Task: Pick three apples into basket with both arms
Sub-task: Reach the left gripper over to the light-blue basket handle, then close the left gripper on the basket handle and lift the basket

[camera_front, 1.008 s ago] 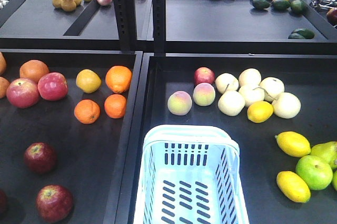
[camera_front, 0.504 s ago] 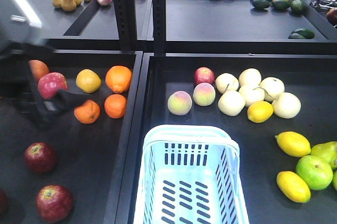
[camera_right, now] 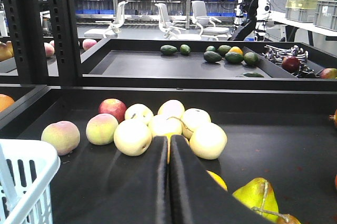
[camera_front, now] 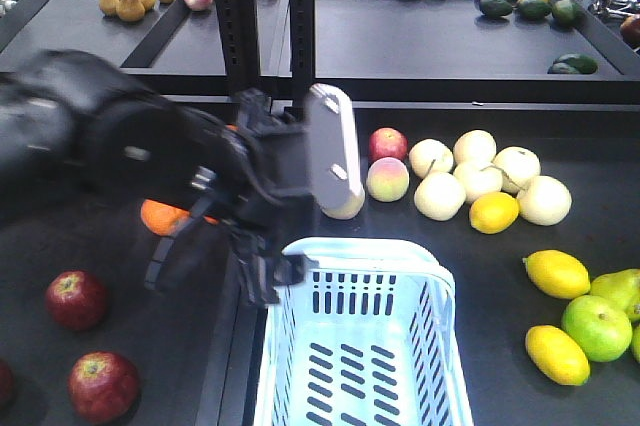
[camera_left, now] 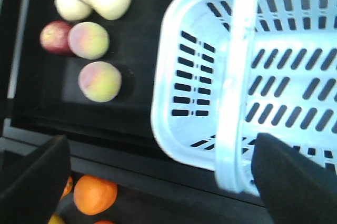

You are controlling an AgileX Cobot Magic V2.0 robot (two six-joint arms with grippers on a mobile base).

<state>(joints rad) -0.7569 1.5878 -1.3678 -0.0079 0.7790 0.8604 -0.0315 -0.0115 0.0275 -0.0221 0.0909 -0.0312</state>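
Observation:
Two dark red apples (camera_front: 77, 299) (camera_front: 102, 384) lie at the front of the left tray, and a sliver of a third apple (camera_front: 3, 382) shows at the frame's left edge. The pale blue basket (camera_front: 360, 256) stands empty at the front of the right tray. My left arm reaches across the left tray, its gripper (camera_front: 215, 266) open and empty above the divider, just left of the basket's rim. In the left wrist view the gripper (camera_left: 158, 148) spans the basket's corner (camera_left: 160, 103) and handle (camera_left: 237, 77). The right gripper (camera_right: 169, 142) is shut on nothing, low over the right tray, and the front view does not show it.
A raised divider (camera_front: 235, 366) separates the two trays. Oranges (camera_front: 160, 216) (camera_left: 95, 195) lie under the left arm. Peaches (camera_left: 100, 81), pale round fruit (camera_right: 131, 137), lemons (camera_front: 557, 273) and a green apple (camera_front: 597, 327) fill the right tray. Shelf posts (camera_front: 300, 26) rise behind.
The left arm has swung in from the far left across the left tray to the basket's left rim, covering the pink-red apples and most oranges. Fruit and basket have not moved.

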